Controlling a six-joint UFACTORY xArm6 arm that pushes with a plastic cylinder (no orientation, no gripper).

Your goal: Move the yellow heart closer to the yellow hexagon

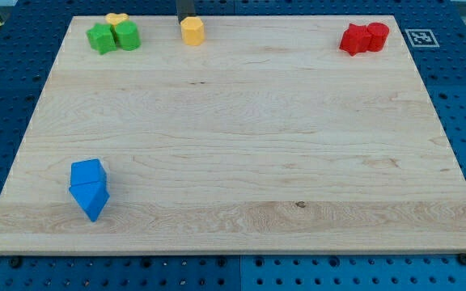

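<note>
straight dark rod (186,10), plain, unmarked

pale matt wooden board (241,145) with visible grain, smooth plastic-looking yellow hexagon (192,31), blue perforated table (459,81)

There is a single view. The camera sits above the near edge of the wooden board (241,145) and looks down and forward at a slant, so the near edge appears wider than the far edge. It stands far enough back to take in the whole board, with strips of the blue pegboard table (459,97) visible on the left, right and near sides. At the far right a black-and-white marker (421,37) lies just off the board's corner. At the far edge the frame cuts off the dark rod (186,8) near its lower end.
</note>
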